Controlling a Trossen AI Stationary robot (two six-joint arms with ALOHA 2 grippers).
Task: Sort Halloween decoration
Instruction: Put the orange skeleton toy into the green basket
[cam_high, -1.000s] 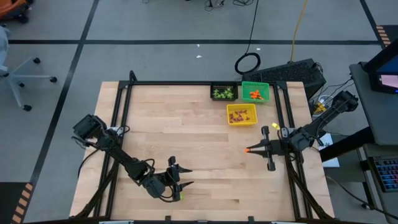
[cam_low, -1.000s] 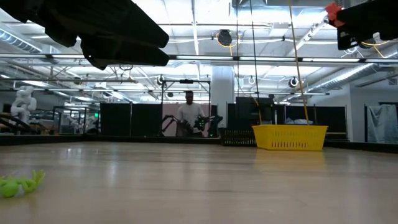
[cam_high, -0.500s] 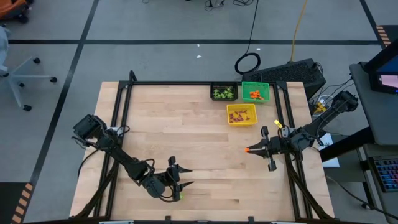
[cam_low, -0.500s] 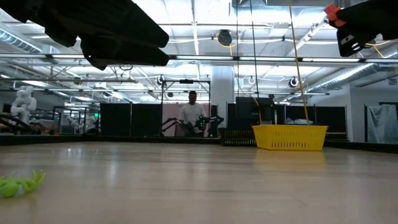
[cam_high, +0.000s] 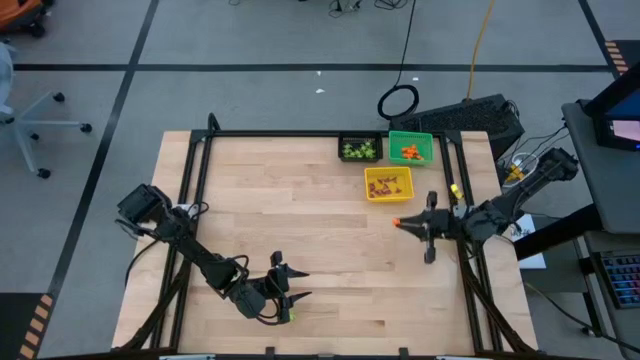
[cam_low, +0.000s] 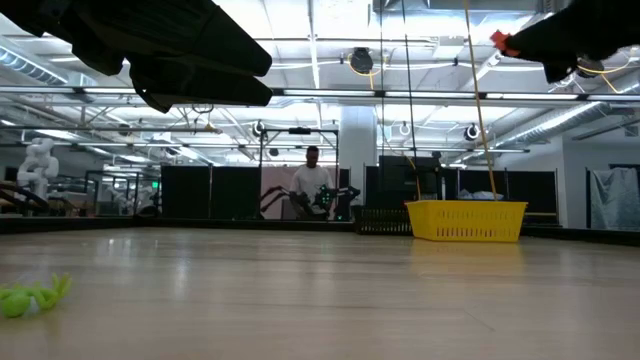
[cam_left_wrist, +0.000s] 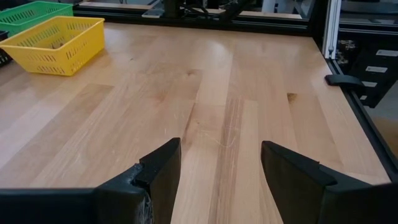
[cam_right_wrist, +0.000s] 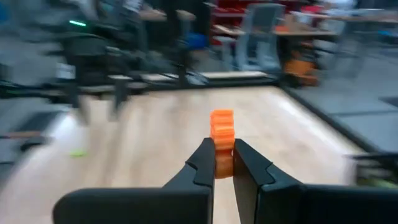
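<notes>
Bright overhead lighting; right wrist view motion-blurred.

The wooden table (cam_high: 300, 230) stands on a grey floor (cam_high: 250, 40) crossed by dark tape lines. Beyond the table's far edge a black cable coil (cam_high: 398, 101) lies on that floor, with a black cord (cam_high: 482, 35) running away from it. Left of the table, well apart, sits a white wheeled chair base (cam_high: 40, 125). In the low view, beyond the table, a person (cam_low: 312, 185) stands among dark partitions under rows of bright ceiling lights (cam_low: 310, 45) and metal trusses.
</notes>
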